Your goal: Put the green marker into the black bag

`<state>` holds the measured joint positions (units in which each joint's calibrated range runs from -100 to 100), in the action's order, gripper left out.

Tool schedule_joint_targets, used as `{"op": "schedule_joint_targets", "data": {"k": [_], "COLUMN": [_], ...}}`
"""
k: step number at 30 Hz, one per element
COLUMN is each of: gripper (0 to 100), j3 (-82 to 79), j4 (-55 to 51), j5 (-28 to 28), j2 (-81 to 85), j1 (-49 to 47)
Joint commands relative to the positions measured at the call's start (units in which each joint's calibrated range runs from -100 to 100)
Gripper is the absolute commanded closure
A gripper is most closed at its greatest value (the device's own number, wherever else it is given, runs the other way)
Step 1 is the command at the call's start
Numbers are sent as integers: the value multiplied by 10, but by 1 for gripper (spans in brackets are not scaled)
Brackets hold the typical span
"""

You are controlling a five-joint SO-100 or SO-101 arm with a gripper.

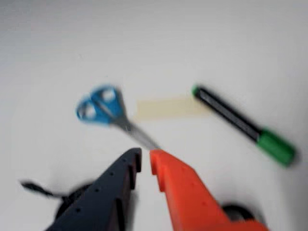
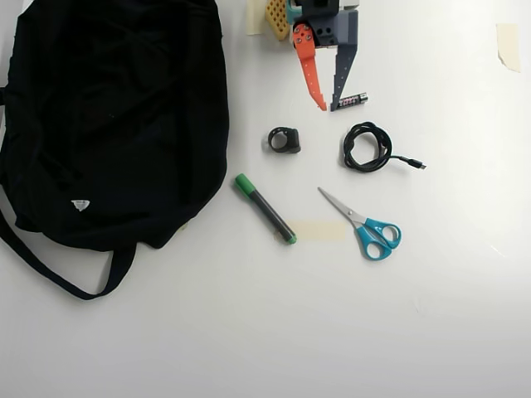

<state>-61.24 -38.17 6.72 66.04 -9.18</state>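
The green marker lies flat on the white table, dark barrel with a bright green cap; in the wrist view the marker sits at the right. The black bag fills the left of the overhead view, its strap trailing toward the bottom left. My gripper hovers at the top centre, well above the marker in that view, orange and dark fingers slightly parted and holding nothing. Seen from the wrist, the gripper has a narrow gap between its tips.
Blue-handled scissors lie right of the marker beside a strip of beige tape. A coiled black cable, a small black ring-like object and a battery sit just below the gripper.
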Motion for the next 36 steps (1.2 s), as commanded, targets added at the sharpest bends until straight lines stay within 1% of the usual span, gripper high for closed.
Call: {"op": "schedule_joint_targets", "data": {"k": [1, 12, 24, 28, 32, 36], "gripper": [98, 98, 98, 97, 93, 93], "j3": [105, 348, 554, 610, 632, 623], "j4": [11, 11, 14, 18, 55, 111], "j5": [-4, -5, -5, -5, -6, -6], "j2": [-65, -278, -450, -503, -545, -567], "j1": [-2, 3, 7, 13, 18, 22]}}
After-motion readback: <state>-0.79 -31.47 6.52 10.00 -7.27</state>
